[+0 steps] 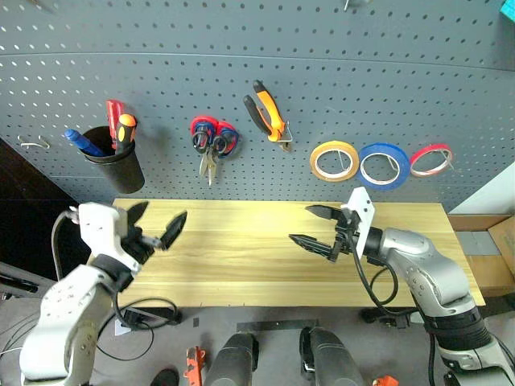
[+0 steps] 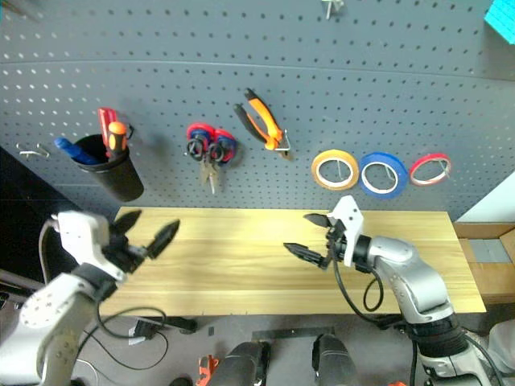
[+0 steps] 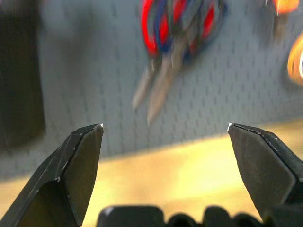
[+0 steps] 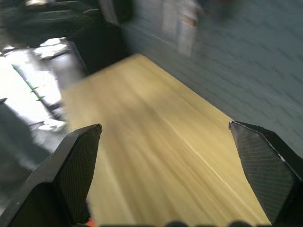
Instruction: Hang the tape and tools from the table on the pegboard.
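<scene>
The yellow-tan tape [image 1: 334, 161] hangs on the grey-blue pegboard [image 1: 161, 48], left of the blue ring. Orange-and-black pliers [image 1: 267, 114] hang from a hook further left. Small black-handled scissors [image 1: 209, 146] hang against the red-and-blue scissors. The blue-handled screwdriver [image 1: 80, 142] stands in a black cup [image 1: 119, 165] on the board. My left gripper [image 1: 157, 225] hovers open and empty over the left end of the wooden table [image 1: 241, 265]. My right gripper [image 1: 316, 229] is open and empty above the table's right half. The left wrist view faces the blurred scissors [image 3: 165, 71].
A blue tape ring [image 1: 383, 166] and a smaller red ring [image 1: 430, 159] hang right of the yellow-tan one. Red and orange screwdrivers [image 1: 121, 129] share the black cup. Cables and small items lie on the floor in front of the table.
</scene>
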`<action>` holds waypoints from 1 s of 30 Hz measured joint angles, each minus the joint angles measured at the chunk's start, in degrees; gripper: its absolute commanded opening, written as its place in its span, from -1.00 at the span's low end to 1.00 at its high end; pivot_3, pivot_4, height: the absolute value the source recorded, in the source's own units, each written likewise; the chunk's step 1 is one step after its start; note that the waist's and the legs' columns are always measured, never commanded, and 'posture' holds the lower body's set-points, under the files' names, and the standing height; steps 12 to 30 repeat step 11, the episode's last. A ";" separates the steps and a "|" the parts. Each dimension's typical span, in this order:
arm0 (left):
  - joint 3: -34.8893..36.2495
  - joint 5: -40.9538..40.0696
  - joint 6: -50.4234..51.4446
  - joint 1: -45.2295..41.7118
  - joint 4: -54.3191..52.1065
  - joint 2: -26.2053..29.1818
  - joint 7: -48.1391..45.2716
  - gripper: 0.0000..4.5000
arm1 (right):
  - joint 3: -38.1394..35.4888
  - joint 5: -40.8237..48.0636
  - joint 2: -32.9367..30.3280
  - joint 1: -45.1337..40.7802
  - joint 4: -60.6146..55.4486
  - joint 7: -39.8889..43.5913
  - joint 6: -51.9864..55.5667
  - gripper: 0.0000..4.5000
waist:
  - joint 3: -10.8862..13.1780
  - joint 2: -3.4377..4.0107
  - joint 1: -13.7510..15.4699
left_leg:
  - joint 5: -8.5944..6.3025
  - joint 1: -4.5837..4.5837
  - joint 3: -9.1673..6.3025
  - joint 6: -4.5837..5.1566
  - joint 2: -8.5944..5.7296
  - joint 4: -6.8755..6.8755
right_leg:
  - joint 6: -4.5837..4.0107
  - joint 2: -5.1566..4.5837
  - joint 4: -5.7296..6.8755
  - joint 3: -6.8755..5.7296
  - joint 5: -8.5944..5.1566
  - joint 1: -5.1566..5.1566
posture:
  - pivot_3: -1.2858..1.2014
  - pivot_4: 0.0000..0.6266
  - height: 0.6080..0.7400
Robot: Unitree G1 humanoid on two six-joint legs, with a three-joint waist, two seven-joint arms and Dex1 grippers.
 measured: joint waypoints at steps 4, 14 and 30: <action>-2.03 2.35 -3.55 2.82 5.28 -0.64 -3.20 1.00 | -2.83 -1.76 -1.76 3.96 4.54 -0.29 -2.62 1.00 | -0.71 0.15 -0.04 | -0.13 0.09 0.01 0.23 0.01 0.01 | 0.01 0.00 -0.03 -0.04 -0.01 0.13 | 0.05 -0.52 1.00; -2.01 5.18 -8.88 3.00 15.38 -0.33 -6.97 1.00 | -10.66 -3.82 -8.11 8.68 12.37 -0.42 -5.49 1.00 | -1.58 0.34 -0.10 | -0.15 0.21 0.13 0.29 0.03 0.03 | 0.02 0.00 -0.03 -0.05 -0.02 0.25 | 0.02 -0.56 1.00; -2.01 5.18 -8.88 3.00 15.38 -0.33 -6.97 1.00 | -10.66 -3.82 -8.11 8.68 12.37 -0.42 -5.49 1.00 | -1.58 0.34 -0.10 | -0.15 0.21 0.13 0.29 0.03 0.03 | 0.02 0.00 -0.03 -0.05 -0.02 0.25 | 0.02 -0.56 1.00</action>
